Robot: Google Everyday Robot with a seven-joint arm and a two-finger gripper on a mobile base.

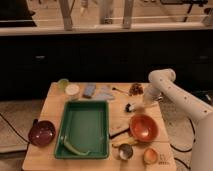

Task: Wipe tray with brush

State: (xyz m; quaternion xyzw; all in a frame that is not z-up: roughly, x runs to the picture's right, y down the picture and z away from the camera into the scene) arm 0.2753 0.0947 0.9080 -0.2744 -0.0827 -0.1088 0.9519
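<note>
Just left of the hand (pixel 141 103) lies the brush (pixel 131 106); its grip cannot be told.

A large rectangular green plastic tray (pixel 85 127) with a raised rim lies flat on the worktop's left-centre. The small brush (pixel 133 106), whitish handle and dark rounded head, lies right of it, under the tool (pixel 146 101).

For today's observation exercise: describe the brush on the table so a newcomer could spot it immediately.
Start from the big green tray and move right, above the orange bowl. There lies the brush, just below the robot's gripper. Its short whitish handle and dark rounded head distinguish it from the long dark flat utensil beside the bowl.
</note>
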